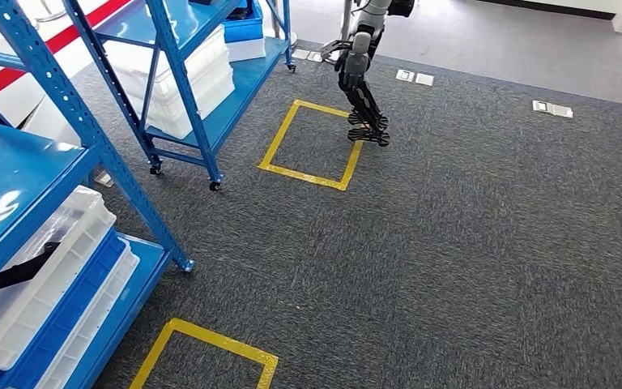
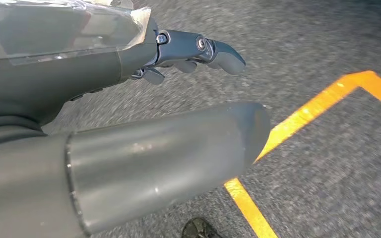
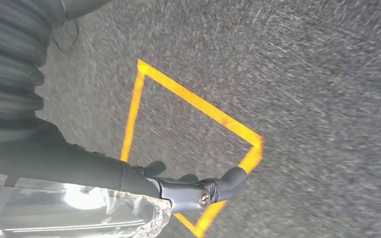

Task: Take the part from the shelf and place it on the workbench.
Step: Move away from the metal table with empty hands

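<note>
A blue shelf rack (image 1: 40, 174) stands close at my left, with stacked white and blue bins (image 1: 57, 279) on its lower level. A dark, strap-like object (image 1: 18, 271) lies in the top white bin; I cannot tell if it is the part. My left hand (image 2: 104, 69) hangs over the grey carpet beside a yellow tape line (image 2: 322, 101), fingers (image 2: 213, 49) stretched out and holding nothing. My right hand (image 3: 178, 191) also hangs above the carpet, over a yellow taped square (image 3: 198, 106), fingers extended and empty.
A second blue rack (image 1: 202, 89) with white bins (image 1: 182, 77) stands further back at the left. Two yellow taped squares (image 1: 312, 144) (image 1: 210, 348) mark the carpet. Another robot (image 1: 363, 89) stands beyond the far square. Floor sockets (image 1: 552, 108) lie at the right.
</note>
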You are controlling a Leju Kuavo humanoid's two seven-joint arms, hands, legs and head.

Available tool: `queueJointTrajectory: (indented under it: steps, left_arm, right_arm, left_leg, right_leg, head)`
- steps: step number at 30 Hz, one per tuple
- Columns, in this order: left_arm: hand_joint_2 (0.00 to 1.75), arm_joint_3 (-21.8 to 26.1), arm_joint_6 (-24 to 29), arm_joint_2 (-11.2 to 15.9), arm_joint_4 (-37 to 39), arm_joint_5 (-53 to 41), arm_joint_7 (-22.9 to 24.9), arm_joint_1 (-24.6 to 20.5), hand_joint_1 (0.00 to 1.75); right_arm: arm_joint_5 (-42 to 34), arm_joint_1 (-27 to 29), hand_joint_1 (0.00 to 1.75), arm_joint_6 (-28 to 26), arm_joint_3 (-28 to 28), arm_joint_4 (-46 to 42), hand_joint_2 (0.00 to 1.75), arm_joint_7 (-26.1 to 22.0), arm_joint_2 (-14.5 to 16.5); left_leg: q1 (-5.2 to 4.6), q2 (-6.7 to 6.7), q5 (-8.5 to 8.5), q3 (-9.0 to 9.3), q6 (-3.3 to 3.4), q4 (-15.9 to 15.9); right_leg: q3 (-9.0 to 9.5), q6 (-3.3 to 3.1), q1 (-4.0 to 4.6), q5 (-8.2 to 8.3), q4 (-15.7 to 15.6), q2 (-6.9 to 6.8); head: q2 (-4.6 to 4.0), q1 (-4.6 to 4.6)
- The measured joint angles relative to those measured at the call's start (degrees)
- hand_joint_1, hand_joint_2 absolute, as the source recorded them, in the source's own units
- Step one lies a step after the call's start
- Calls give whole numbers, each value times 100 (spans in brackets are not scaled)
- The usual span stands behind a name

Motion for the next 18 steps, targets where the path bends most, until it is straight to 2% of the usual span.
queueJointTrajectory:
  steps: [1, 2, 3, 4, 6, 7, 8, 10, 11, 12, 13, 14, 15, 16, 18]
  left_arm:
    - [0, 2, -1, -4, 0, 2, 3, 3, 0]
    - [0, 3, -2, -3, -1, 2, 4, 3, 0]
    - [0, 3, -3, 0, -1, 4, 4, 3, 0]
    - [0, 4, -3, 4, -2, 11, 4, 6, 0]
    - [0, 7, -1, 9, -2, 25, 4, 28, 0]
    - [0, 9, 0, 9, -2, 30, 4, 40, 0]
    - [0, 10, 1, 9, -2, 31, 4, 45, 0]
    - [0, 12, 1, 4, -2, 29, 3, 29, 0]
    - [0, 12, 0, 3, -2, 25, 2, 19, 0]
    - [0, 12, -2, 2, -2, 19, 1, 15, 0]
    - [0, 12, -6, 2, -2, 8, 0, 18, 0]
    - [0, 13, -14, 4, -2, -4, -1, 26, 0]
    - [0, 14, -28, 8, -2, -20, -3, 31, 0]
    - [0, 15, -43, 15, -2, -41, -6, 32, 0]
    - [0, 15, -71, 42, -4, -74, -18, 8, 0]
  right_arm:
    - [1, 1, 0, 0, 0, 0, 175, 0, -4]
    - [2, 0, 0, 0, 0, 1, 175, 0, -4]
    - [5, -3, 0, 0, 1, 1, 175, -1, -3]
    - [15, -10, 0, 0, 1, 2, 175, 0, -2]
    - [39, -31, 0, 1, 3, 2, 175, 6, -1]
    - [53, -41, 0, 2, 5, 2, 175, 12, -3]
    - [64, -44, 0, 3, 6, 2, 175, 17, -3]
    - [79, -29, 0, 5, 7, 2, 175, 27, -4]
    - [73, -14, 0, 6, 6, 2, 175, 30, -7]
    - [59, 2, 0, 7, 5, 2, 175, 32, -10]
    - [36, 13, 0, 8, 4, 2, 175, 31, -14]
    - [12, 20, 0, 9, 3, 2, 175, 25, -18]
    - [-12, 25, 0, 9, 1, 2, 175, 17, -19]
    - [-38, 27, 0, 8, -2, 2, 175, 7, -18]
    - [-85, 31, 0, 6, -9, 2, 175, -11, -2]
  left_leg:
    - [11, -80, -6, -2, -26, 20]
    - [10, -155, -21, -13, -67, 53]
    - [6, -216, -33, -26, -107, 82]
    - [-2, -265, -41, -44, -144, 101]
    - [6, -327, -31, -70, -196, 101]
    - [13, -269, -46, -89, -215, 124]
    - [18, -153, -106, -132, -234, 210]
    - [15, 154, -411, -363, -263, 701]
    - [16, 243, -609, -546, -273, 1081]
    - [20, 282, -771, -728, -276, 1453]
    - [20, 296, -845, -847, -267, 1699]
    - [16, 305, -818, -869, -245, 1755]
    - [1, 327, -686, -765, -208, 1575]
    - [-32, 400, -497, -555, -150, 1212]
    - [-135, 720, -244, -133, -16, 457]
  right_leg:
    - [180, 82, -36, 201, -430, 67]
    - [339, 124, -50, 369, -821, 144]
    - [448, 117, -56, 480, -1092, 207]
    - [499, 80, -50, 529, -1225, 249]
    - [511, -46, -32, 546, -1220, 186]
    - [520, -83, -34, 561, -1224, 142]
    - [526, -123, -36, 575, -1229, 97]
    - [511, -187, -13, 585, -1235, -14]
    - [500, -212, 9, 580, -1234, -82]
    - [490, -226, 32, 575, -1234, -154]
    - [483, -234, 53, 570, -1234, -226]
    - [481, -243, 72, 564, -1234, -296]
    - [489, -251, 88, 558, -1234, -361]
    - [505, -262, 101, 549, -1234, -425]
    - [533, -270, 127, 526, -1237, -544]
  head:
    - [0, 2]
    - [0, 7]
    - [0, 9]
    - [-1, 12]
    - [-1, 7]
    - [-1, 7]
    - [0, -2]
    - [0, -17]
    - [0, -25]
    - [0, -26]
    - [0, -26]
    - [0, -26]
    - [0, -27]
    - [0, -27]
    - [0, -25]
